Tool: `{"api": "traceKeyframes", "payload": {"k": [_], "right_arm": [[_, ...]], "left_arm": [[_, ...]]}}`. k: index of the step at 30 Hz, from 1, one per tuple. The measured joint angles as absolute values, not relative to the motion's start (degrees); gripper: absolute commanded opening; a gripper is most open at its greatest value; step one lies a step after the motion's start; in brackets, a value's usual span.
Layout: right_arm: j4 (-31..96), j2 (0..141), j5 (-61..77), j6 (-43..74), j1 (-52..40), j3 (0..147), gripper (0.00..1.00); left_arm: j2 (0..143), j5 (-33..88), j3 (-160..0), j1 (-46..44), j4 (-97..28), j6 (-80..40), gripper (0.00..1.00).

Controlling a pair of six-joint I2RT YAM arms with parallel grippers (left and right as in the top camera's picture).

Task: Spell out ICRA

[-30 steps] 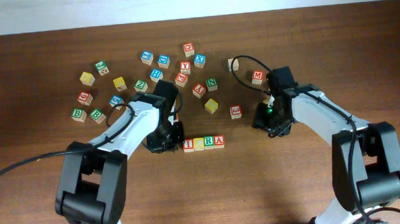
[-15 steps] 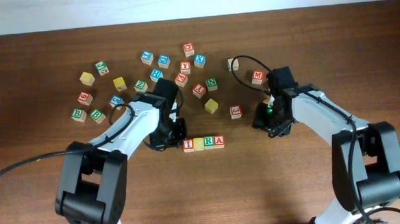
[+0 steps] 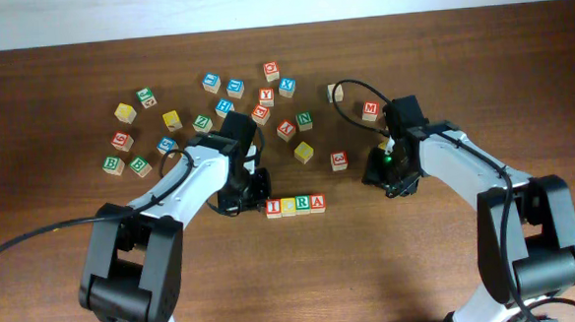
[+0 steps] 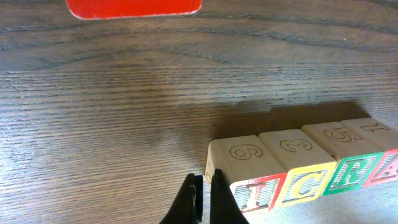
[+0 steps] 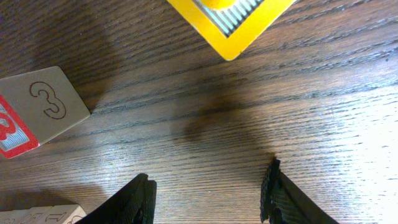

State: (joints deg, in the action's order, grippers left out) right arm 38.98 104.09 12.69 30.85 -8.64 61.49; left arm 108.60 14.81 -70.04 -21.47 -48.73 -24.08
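Note:
Four wooden cubes stand in one touching row reading ICRA: red I [image 3: 272,208] [image 4: 249,186], yellow C [image 3: 287,206] [image 4: 305,177], green R [image 3: 302,205] [image 4: 351,168], red A [image 3: 316,203] [image 4: 385,163]. My left gripper [image 3: 254,196] [image 4: 203,202] is shut with nothing in it, and its tips rest against the left side of the I cube. Well to the right of the row, my right gripper [image 3: 391,178] [image 5: 208,194] hovers open over bare wood, holding nothing.
Several loose letter cubes lie scattered behind the row, among them a red cube marked 3 [image 3: 339,160] [image 5: 37,106] and a yellow cube [image 3: 305,152] [image 5: 230,18]. A red M cube [image 3: 370,108] lies behind the right arm. Green cubes [image 3: 128,165] sit far left.
My shut left gripper has slid a little to the right against the I cube, and the whole row has shifted slightly right. The right arm has stayed still.

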Motion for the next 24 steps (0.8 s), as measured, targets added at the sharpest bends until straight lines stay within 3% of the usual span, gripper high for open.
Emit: {"api": "traceKeyframes", "payload": {"k": [8, 10, 12, 13, 24], "right_arm": [[38.72, 104.09, 11.86, 30.81, -10.31, 61.49, 0.48], [38.57, 104.09, 11.88, 30.81, -10.57, 61.49, 0.33], [38.35, 104.12, 12.34, 30.85, -10.66, 61.23, 0.09], [38.33, 104.12, 12.91, 30.52, -10.83, 61.12, 0.05], [34.87, 104.60, 17.54, 30.04, -16.29, 62.63, 0.04]], "left_arm": [[108.60, 13.28, -70.04, -21.47, -48.75, -24.10, 0.00], [108.60, 11.94, -70.04, -21.47, -48.77, -24.08, 0.00], [108.60, 11.14, -70.04, -21.47, -48.77, -24.10, 0.00], [108.60, 10.41, -70.04, -21.41, -48.77, -24.10, 0.00], [108.60, 8.82, -70.04, -13.82, -49.89, -24.29, 0.04]]}}
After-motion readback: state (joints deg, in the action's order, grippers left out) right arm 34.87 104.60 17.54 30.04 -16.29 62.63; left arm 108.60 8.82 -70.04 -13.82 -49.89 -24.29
